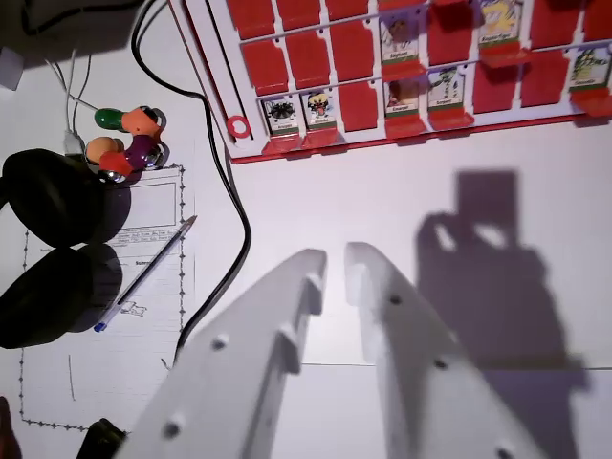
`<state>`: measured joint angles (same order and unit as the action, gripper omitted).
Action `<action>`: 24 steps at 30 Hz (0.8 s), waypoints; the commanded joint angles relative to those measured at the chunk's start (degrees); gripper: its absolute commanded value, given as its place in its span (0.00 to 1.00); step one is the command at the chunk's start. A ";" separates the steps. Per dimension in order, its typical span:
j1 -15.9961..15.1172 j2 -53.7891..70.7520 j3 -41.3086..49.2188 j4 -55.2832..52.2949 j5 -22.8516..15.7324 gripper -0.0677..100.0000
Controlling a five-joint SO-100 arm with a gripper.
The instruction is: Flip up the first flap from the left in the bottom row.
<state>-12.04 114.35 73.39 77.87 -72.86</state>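
Currently your gripper (335, 273) hangs empty over the bare table (382, 201), fingers narrowly parted, likely lined up for an approach. Your target, the leftmost bottom-row flap (280, 116) on the red board (402, 72), sits at 11 o'clock, well apart and already showing its picture.

The white tool (335, 266) hangs above the surface, its 2 jaws slightly parted, holding nothing

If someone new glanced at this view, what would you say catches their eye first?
Probably the white gripper, jaws slightly apart, filling the bottom centre and casting a dark shadow on the table to the right. Next, the red flap board along the top, some flaps raised and showing pictures. At the wrist view's left sit black headphones and a colourful toy.
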 commanded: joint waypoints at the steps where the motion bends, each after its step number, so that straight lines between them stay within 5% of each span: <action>1: -1.32 -2.55 -6.94 -0.09 1.14 0.02; 24: -9.05 -29.44 -16.61 0.18 10.46 0.02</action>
<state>-20.39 86.13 63.37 79.72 -62.58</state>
